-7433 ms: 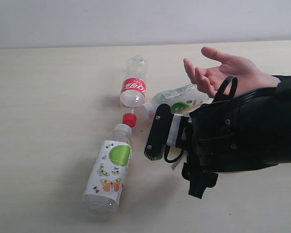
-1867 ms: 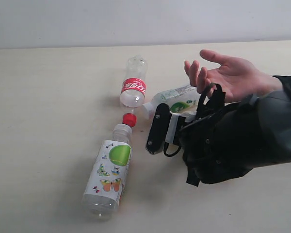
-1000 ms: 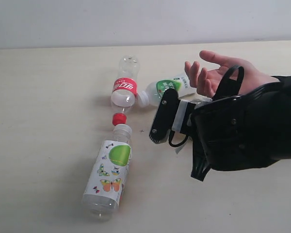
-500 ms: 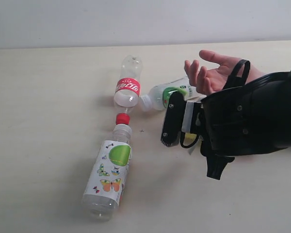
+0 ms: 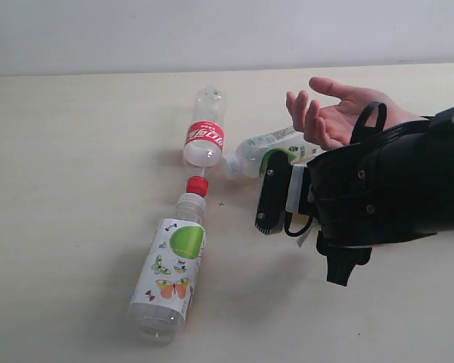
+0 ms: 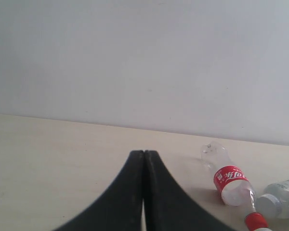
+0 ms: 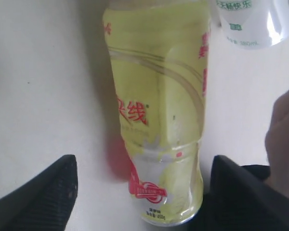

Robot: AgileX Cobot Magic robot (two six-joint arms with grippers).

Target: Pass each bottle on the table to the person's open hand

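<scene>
My right gripper (image 7: pixel 144 166) is open, a finger on each side of the base of the yellow-green bottle (image 7: pixel 156 106), which lies on the table (image 5: pixel 76 189). In the exterior view the right gripper (image 5: pixel 275 198) and its arm hide that bottle. The person's open hand (image 5: pixel 340 113) is held palm up just behind the gripper. The green-white label bottle (image 5: pixel 251 155) lies between them. The clear bottle with the red label (image 5: pixel 206 134) and the large butterfly bottle (image 5: pixel 170 265) lie to the left. My left gripper (image 6: pixel 144 153) is shut and empty, off the exterior view.
The red-label bottle's red cap (image 5: pixel 197 186) almost meets the butterfly bottle's white cap (image 5: pixel 191 202). The green-white bottle (image 7: pixel 250 21) lies close beside the yellow-green one. A finger of the hand (image 7: pixel 282 139) shows by my right finger. Bare tabletop spreads to the left.
The right gripper has shifted to the right and its jaws have closed a little. The red-label and green-white bottles lie almost where they were on the table. The left gripper stayed shut.
</scene>
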